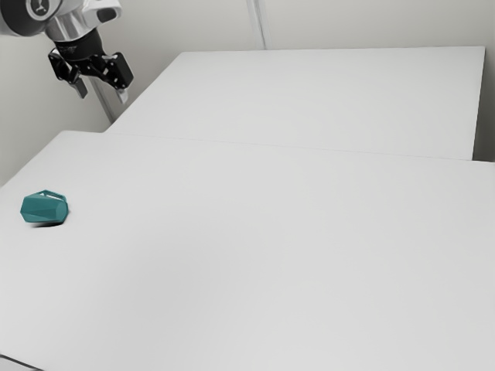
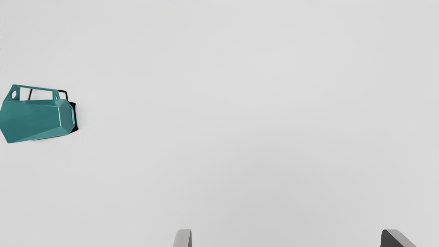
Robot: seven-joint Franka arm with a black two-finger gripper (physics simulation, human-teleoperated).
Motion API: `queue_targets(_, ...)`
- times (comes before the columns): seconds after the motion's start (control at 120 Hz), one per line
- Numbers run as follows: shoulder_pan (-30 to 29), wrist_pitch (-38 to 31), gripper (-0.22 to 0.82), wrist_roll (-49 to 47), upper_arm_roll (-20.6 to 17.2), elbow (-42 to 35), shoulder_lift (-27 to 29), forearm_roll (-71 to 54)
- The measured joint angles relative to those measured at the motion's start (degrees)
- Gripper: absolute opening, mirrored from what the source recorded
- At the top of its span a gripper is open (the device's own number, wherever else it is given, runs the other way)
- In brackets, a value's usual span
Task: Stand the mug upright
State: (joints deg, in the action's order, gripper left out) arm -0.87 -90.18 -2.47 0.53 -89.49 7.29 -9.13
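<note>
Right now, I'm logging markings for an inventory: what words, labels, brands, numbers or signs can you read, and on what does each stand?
No words, brands or numbers can be read.
Arm: a pale mark in a dark round emblem, too small to make out.
Teal mug: no lettering on the sides that show.

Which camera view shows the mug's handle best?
The wrist view: the teal mug appears larger there, and its handle stands out as an angular loop with clear openings. The exterior view shows the handle only as a thin loop atop the lying mug.
</note>
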Motion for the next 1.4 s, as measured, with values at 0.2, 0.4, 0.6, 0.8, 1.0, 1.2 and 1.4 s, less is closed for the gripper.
queue_targets(0.2, -1.4, -2.0, 0.60, -0.3, 0.1, -2.0, 1.6, 0.2)
queue_targets(0.4, -13.3, -2.8, 0.60, -0.4, 0.3, -2.3, 1.6, 3.9)
queue_targets(0.6, -27.7, -1.7, 0.60, 1.6, 0.5, -0.7, -4.8, 12.5)
queue_targets(0.8, -39.4, -1.3, 0.60, 8.3, 0.8, 3.1, -14.5, 21.6)
queue_targets(1.0, -47.0, -1.2, 0.60, 17.5, 0.8, 5.3, -22.6, 28.0)
queue_targets(1.2, -51.8, -0.8, 0.60, 27.2, 0.9, 13.2, -31.8, 31.2)
queue_targets(1.4, -54.4, -0.5, 0.60, 36.2, 0.9, 23.0, -42.6, 36.5)
